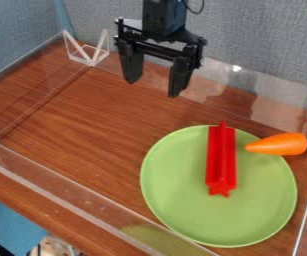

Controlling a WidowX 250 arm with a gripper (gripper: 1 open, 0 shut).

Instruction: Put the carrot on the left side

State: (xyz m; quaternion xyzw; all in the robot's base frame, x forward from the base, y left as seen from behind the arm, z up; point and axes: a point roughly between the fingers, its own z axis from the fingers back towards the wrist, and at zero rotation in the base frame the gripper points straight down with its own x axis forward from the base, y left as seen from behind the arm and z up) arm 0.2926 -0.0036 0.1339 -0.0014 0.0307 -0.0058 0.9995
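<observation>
The carrot (279, 145), small, orange and tapered with a dark green stem end pointing right, lies on the right rim of a round green plate (183, 195). A long red ridged bar (221, 158) rests on the plate beside it, running front to back. My gripper (159, 77) hangs above the wooden table at the back centre, pointing down, well to the upper left of the carrot. Its two black fingers stand apart with nothing between them.
The wooden tabletop (76, 115) is ringed by low clear plastic walls (62, 190). A clear plastic corner bracket of the walls sits at the back left corner against a blue backdrop.
</observation>
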